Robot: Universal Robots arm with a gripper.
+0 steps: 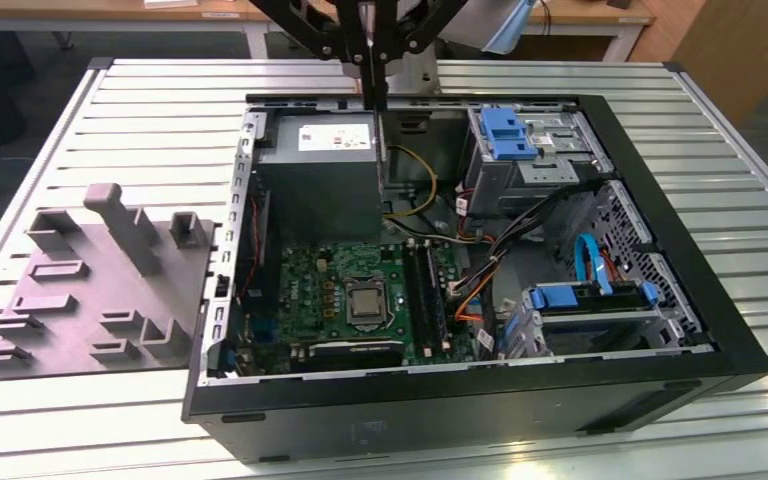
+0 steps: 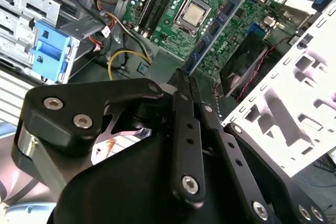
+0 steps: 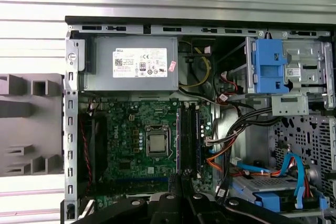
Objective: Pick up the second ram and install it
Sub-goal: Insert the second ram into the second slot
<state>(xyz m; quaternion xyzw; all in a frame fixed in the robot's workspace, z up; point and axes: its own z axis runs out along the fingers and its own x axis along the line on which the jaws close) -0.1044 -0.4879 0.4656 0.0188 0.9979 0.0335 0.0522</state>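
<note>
The second ram is a slim dark blue board with dark chips. It juts out from the fingertips of my gripper, which is shut on it. In the exterior view it is a thin dark strip hanging under the gripper, high above the far end of the open computer case, near the edge of the grey power supply. The green motherboard lies below, and its long black memory slots run beside the processor. The held stick lies roughly parallel to those slots.
Blue drive brackets and a drive cage fill the case's side at the exterior view's right. Orange, black and yellow cables run next to the memory slots. A grey moulded fixture sits on the slatted table at the exterior view's left.
</note>
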